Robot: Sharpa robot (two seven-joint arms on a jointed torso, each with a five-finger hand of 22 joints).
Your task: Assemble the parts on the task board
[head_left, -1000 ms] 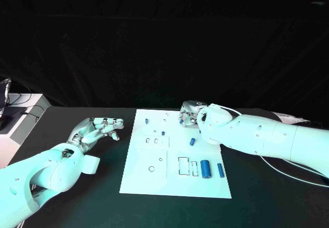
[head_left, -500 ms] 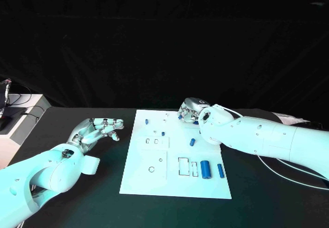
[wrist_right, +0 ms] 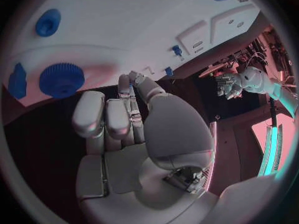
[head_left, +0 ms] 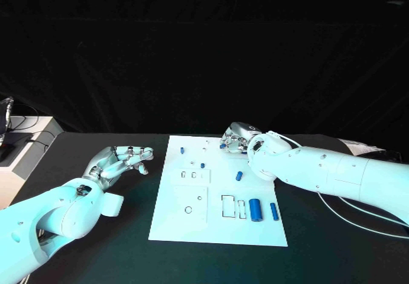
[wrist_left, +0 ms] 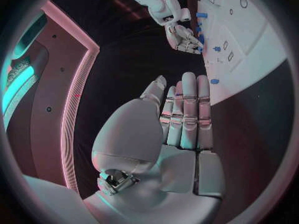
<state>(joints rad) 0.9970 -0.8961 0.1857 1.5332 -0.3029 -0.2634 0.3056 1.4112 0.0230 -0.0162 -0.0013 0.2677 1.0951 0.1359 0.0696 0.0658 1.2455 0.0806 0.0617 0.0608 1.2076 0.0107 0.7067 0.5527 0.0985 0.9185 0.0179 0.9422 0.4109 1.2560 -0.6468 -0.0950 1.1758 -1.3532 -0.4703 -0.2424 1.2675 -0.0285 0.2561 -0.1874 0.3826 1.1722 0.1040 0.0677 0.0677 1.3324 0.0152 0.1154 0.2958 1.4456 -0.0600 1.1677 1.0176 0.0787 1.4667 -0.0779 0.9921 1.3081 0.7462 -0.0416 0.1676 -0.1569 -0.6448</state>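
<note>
Task board (head_left: 175, 228): white plate at centre of the head view, lying flat on the black table (head_left: 94, 254). Blue parts on it: two upright-lying cylinders (head_left: 255, 209) in the lower right of the board beside a rectangular slot, one small piece (head_left: 239, 176) at mid-right, smaller pieces (head_left: 182, 151) near the upper left of the board.

Right hand (head_left: 236, 139): at the board's upper right corner, fingers curled down over the edge. A blue piece shows at its fingertips, but whether it is pinched or merely lies beneath cannot be told. The right wrist view shows a round ridged blue part (wrist_right: 61, 79) just beside the fingers (wrist_right: 88, 115), apparently not enclosed.

Left hand (head_left: 121, 163): off the board, over the table at mid-left, fingers straight and pressed side by side, holding nothing.

Assessment: early stage; most parts lie loose and unseated. Step in hand appears to be picking up a part at the upper right corner. The next move calls for a secure pinch on that piece, then a clean lift and carry to its matching recess
</note>
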